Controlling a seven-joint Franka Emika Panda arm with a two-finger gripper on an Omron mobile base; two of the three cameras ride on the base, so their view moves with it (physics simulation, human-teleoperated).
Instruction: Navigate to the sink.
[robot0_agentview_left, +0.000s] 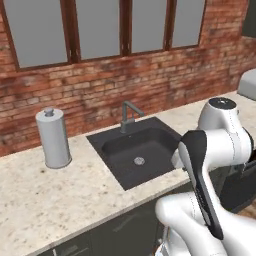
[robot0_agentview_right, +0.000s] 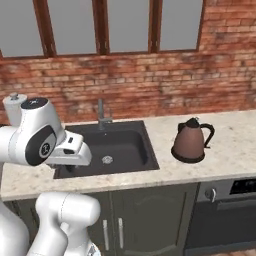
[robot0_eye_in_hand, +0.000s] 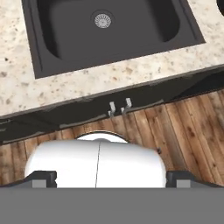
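Note:
The sink is a dark charcoal basin set into the speckled stone counter, straight ahead of me. Its small silver drain lies at the basin floor and the angular grey faucet stands at its back rim. In the right base view the sink sits just beyond my folded arm. The hand view looks down on the sink, its drain and the counter's front edge. My gripper is open, its dark fingertips far apart, with nothing between them.
A paper towel roll stands left of the sink. A brown kettle sits on the counter to the right, above an oven front. Dark cabinet doors run below; the wooden floor lies in front.

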